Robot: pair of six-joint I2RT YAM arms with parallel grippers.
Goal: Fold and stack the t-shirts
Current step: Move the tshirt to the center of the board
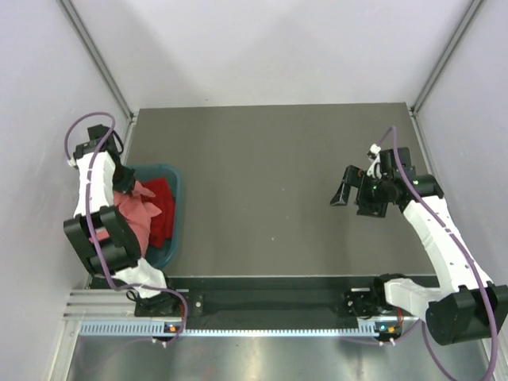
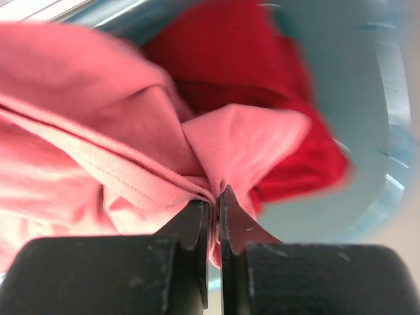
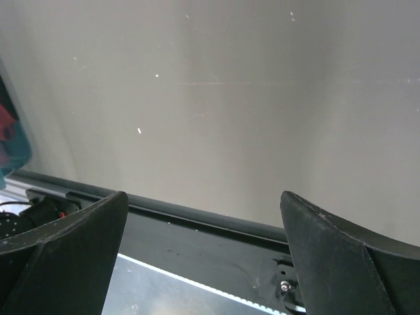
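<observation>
Grey counter [image 1: 270,182] below and ahead of the right pincer [image 3: 202,195], filling most of that wrist's view.

Far off to that pincer's left, at the counter's edge: teal plastic basket [image 1: 176,208], right beneath the left pincer [image 2: 215,197]. Inside the basket, both shirts, bunched and unfolded, touching each other.

Salmon-pink t-shirt [image 2: 79,131] lying nearest the left pincer, heaped to its left and in front of it. Crumpled into soft ridges, with a stitched seam running diagonally down toward the fingertips and one flap puffed up just past them.

Deep red t-shirt [image 2: 236,59] beyond the left pincer and to its right, partly tucked under the pink cloth, pressed against the basket's far wall. Rumpled, darker in its folds, somewhat blurred in the wrist view.

Left pincer clamped together on a pinch of the salmon-pink t-shirt, cloth squeezed between the two dark fingers at their tips.

Right pincer spread wide apart, holding nothing, hanging above the counter well away from the basket and both shirts.
</observation>
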